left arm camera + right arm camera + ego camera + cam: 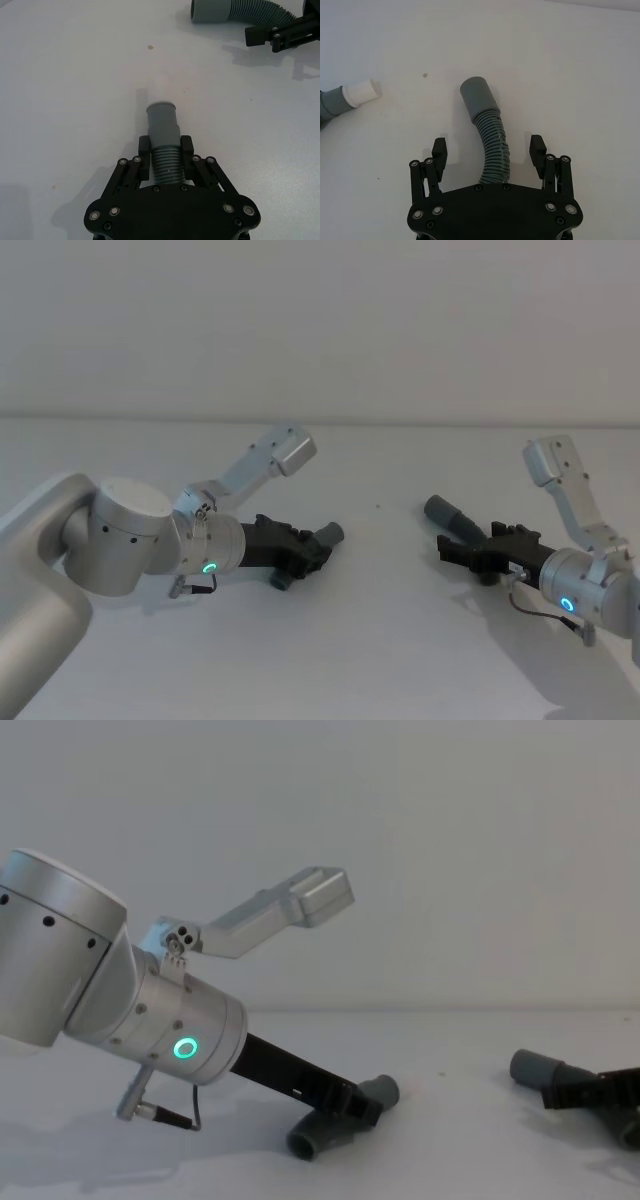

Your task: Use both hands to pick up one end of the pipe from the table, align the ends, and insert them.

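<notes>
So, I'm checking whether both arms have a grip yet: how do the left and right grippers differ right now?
The left gripper is shut on the ribbed middle of the left hose piece; the right gripper is open, fingers clear of the right hose piece between them. The left hose piece sticks straight out; the right hose piece curves. Both grippers sit low over the table.
</notes>
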Tool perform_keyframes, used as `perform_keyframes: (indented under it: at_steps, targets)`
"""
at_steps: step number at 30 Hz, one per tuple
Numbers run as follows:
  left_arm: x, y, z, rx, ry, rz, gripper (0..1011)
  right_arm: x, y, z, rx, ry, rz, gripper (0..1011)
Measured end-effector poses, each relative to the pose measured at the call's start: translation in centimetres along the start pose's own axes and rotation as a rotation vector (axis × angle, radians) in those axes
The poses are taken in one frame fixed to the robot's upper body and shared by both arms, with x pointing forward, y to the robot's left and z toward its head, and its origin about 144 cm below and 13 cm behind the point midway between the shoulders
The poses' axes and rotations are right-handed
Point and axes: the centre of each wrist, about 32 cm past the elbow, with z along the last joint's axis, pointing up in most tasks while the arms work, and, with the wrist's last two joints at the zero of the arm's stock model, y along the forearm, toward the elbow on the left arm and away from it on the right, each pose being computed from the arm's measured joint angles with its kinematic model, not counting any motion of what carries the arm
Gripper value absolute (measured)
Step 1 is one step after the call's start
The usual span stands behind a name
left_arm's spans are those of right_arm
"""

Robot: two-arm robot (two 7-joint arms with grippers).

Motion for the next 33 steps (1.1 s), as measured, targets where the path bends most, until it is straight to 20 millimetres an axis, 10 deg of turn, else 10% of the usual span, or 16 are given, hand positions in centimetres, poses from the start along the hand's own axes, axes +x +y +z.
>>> perform_keyframes:
  at_steps: [20, 33]
  targets:
    - [0.0, 0.0, 0.0, 0.0, 0.0, 0.0, 345, -0.2, -0.13, -0.32, -0.009, -0.016, 0.002, 997]
    - [0.0, 0.0, 0.0, 0.0, 0.0, 0.0, 345, -0.26, -0.16, -0.41, -0.008, -0.021, 0.003, 633]
